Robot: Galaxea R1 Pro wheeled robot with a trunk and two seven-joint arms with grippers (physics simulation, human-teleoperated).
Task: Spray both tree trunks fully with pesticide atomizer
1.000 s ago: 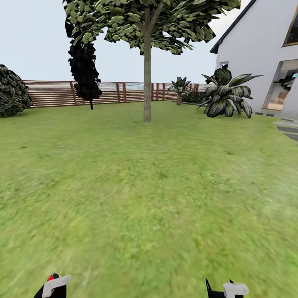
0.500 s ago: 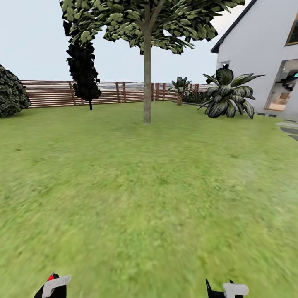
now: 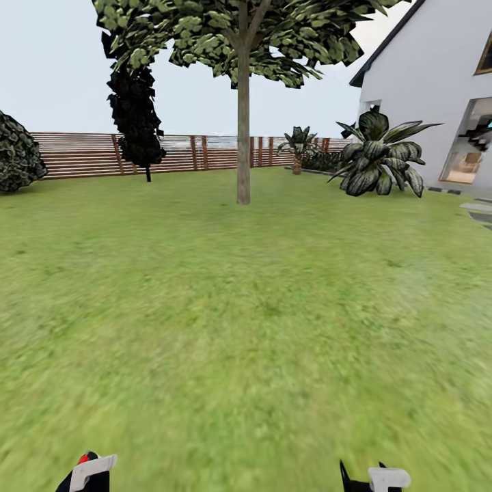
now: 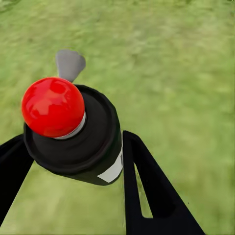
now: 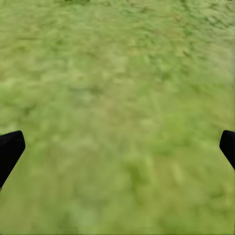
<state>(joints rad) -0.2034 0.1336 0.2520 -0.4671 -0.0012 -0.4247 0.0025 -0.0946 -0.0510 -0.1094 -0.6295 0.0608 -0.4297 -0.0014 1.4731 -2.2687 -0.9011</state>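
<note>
The pesticide atomizer [image 4: 83, 142], a small dark bottle with a red tip [image 4: 53, 106] and a white band, sits between the fingers of my left gripper [image 4: 73, 142], which is shut on it. In the head view its red tip [image 3: 87, 458] peeks above that gripper [image 3: 89, 477] at the bottom left. My right gripper [image 5: 120, 147] is open over bare grass and also shows at the bottom right [image 3: 374, 478]. One tree stands straight ahead across the lawn, its pale trunk [image 3: 243, 137] bare low down. A darker tree [image 3: 134, 102] stands farther back left by the fence. The paved floor shows at the far right edge.
Green lawn [image 3: 246, 328] stretches from me to the trees. A slatted wooden fence [image 3: 82, 154] closes the back, with a round bush [image 3: 17, 154] at far left. A broad-leaved plant [image 3: 379, 160], a white house [image 3: 437, 89] and grey slabs [image 3: 480, 212] lie to the right.
The whole head view has shifted a little, bush and dark tree sliding left and the plant right, so the camera has moved. Both grippers keep their places in the picture.
</note>
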